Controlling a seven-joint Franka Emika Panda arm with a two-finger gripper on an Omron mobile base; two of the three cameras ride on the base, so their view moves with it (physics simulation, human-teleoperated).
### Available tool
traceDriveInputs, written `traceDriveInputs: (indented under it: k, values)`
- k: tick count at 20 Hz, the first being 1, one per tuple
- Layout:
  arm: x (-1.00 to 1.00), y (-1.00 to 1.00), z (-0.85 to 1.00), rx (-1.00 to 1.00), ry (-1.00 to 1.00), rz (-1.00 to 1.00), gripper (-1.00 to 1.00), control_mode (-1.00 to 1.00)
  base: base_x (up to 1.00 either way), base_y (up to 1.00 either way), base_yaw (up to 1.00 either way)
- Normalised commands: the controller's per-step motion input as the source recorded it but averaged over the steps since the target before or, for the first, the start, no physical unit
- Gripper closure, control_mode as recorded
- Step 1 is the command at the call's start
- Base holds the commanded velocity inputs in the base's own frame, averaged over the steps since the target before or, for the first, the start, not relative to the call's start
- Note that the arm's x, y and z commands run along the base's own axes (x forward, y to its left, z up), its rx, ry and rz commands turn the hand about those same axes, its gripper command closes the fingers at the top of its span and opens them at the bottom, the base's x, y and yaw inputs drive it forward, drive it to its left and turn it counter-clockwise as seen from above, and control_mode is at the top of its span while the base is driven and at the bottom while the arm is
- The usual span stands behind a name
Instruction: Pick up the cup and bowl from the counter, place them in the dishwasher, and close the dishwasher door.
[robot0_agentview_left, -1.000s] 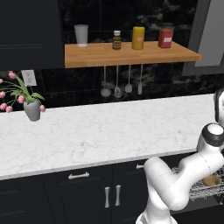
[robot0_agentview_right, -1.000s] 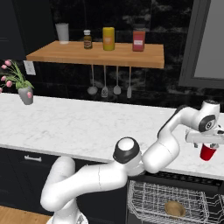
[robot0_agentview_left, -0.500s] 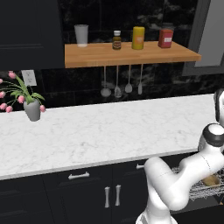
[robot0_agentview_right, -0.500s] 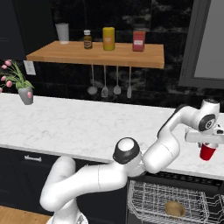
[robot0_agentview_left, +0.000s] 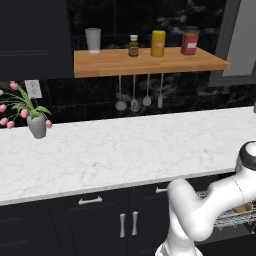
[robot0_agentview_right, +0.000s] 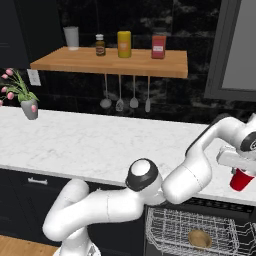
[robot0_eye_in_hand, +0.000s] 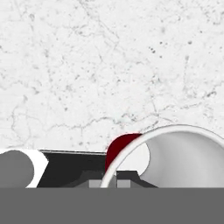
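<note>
A red cup (robot0_agentview_right: 241, 179) with a white inside stands at the far right of the white marble counter (robot0_agentview_right: 100, 145), near its front edge. My gripper (robot0_agentview_right: 239, 169) is shut on the cup's rim from above. In the hand view the cup (robot0_eye_in_hand: 175, 157) fills the lower right, and its wall runs between the tips of my gripper (robot0_eye_in_hand: 109, 177). I cannot tell whether the cup touches the counter (robot0_eye_in_hand: 109, 65). A brown bowl (robot0_agentview_right: 199, 238) lies in the pulled-out wire rack of the dishwasher (robot0_agentview_right: 170, 225). The dishwasher door is out of view.
A wooden shelf (robot0_agentview_right: 110, 62) on the back wall carries a cup, a bottle and jars, with utensils (robot0_agentview_right: 120, 102) hanging under it. A vase of pink flowers (robot0_agentview_right: 27, 105) stands at the counter's far left. Black cabinets (robot0_agentview_left: 100, 220) run under the counter.
The jaws have gone from open to shut on the cup's rim. The arm and the cup have moved to the right.
</note>
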Motion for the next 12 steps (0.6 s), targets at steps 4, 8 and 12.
traceDriveInputs:
  k: [4, 8, 12]
  values:
    - [-1.00, 0.00, 0.16, 0.16, -0.05, 0.00, 1.00, -1.00, 0.00, 0.00, 0.00]
    - [-1.00, 0.00, -0.27, 0.21, -0.18, 0.02, 1.00, -1.00, 0.00, 0.00, 0.00]
    - [-1.00, 0.24, -0.76, 0.06, -0.19, 0.09, 1.00, -1.00, 0.00, 0.00, 0.00]
